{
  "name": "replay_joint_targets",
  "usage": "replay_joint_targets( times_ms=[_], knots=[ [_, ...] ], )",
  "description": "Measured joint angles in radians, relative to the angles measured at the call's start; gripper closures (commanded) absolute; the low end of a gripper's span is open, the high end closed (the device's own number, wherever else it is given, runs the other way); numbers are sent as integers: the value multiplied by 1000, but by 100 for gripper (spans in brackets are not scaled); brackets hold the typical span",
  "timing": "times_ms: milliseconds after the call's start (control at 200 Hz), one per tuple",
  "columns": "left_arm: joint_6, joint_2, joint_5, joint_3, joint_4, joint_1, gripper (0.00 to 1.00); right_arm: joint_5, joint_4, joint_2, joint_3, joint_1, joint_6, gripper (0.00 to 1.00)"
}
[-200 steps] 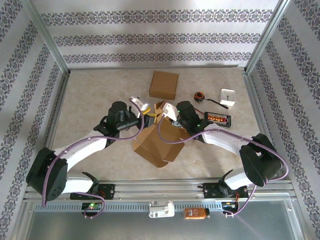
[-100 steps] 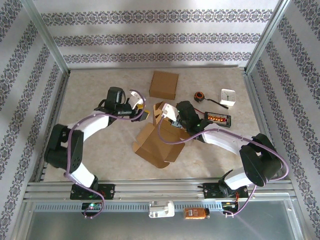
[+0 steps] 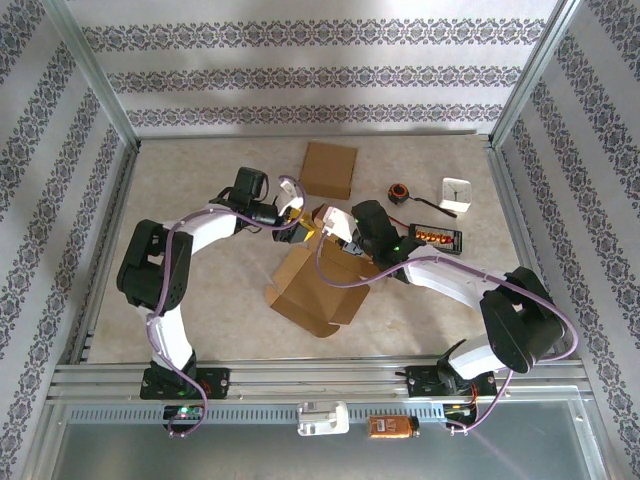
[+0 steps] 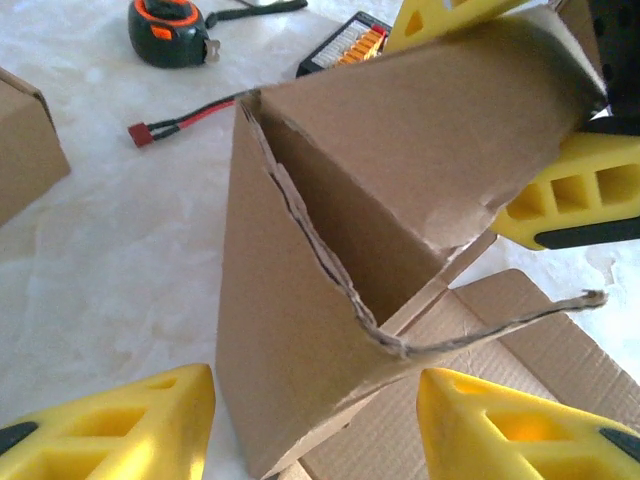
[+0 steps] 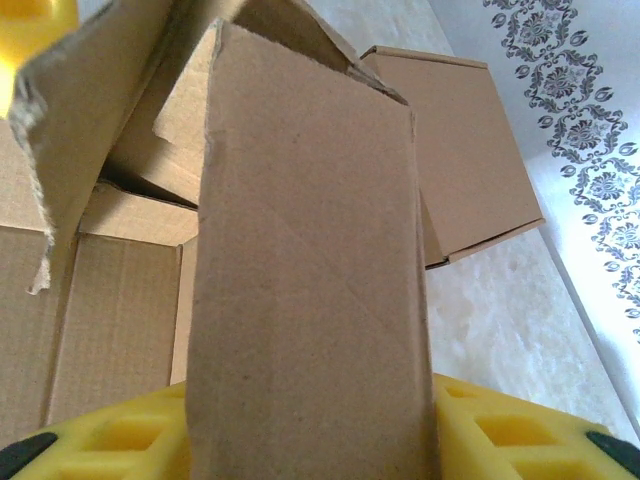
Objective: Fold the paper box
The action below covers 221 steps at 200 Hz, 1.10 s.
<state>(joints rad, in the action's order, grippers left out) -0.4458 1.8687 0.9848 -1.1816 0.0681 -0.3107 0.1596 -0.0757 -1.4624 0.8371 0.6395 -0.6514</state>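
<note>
The paper box [image 3: 318,290] is a brown cardboard blank lying partly unfolded mid-table, its back flaps raised. My left gripper [image 3: 297,213] is at the box's back-left corner. In the left wrist view it [image 4: 318,425] is open, and a raised flap corner [image 4: 300,330] stands between its yellow fingers [image 4: 110,430]. My right gripper [image 3: 335,225] is at the back edge. In its own view an upright flap [image 5: 310,290] lies across its fingers [image 5: 520,440] and hides the gap. The left wrist view shows those fingers [image 4: 575,195] spread apart along that flap.
A folded brown box [image 3: 330,170] sits at the back. A black-and-orange tape measure [image 3: 399,193], a white clock [image 3: 457,195] and a black charger [image 3: 438,238] with a red-tipped lead [image 4: 140,133] lie right of the work area. Metal frame posts border the table.
The left arm has folded in and its gripper has shifted right, onto the box's back-left flap. The box has barely moved. The right gripper has barely moved.
</note>
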Motion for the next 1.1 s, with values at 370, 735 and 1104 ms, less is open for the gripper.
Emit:
replay_joint_targets(
  times_ms=[370, 735, 1104],
  knots=[
    [14, 61, -111, -63, 19, -59, 41, -73, 29, 0, 21, -1, 54, 49],
    [98, 96, -256, -84, -19, -100, 68, -201, 75, -1, 48, -44, 195, 42],
    [148, 100, -368, -84, -69, -117, 95, -550, 192, 57, 115, -195, 569, 10]
  ],
)
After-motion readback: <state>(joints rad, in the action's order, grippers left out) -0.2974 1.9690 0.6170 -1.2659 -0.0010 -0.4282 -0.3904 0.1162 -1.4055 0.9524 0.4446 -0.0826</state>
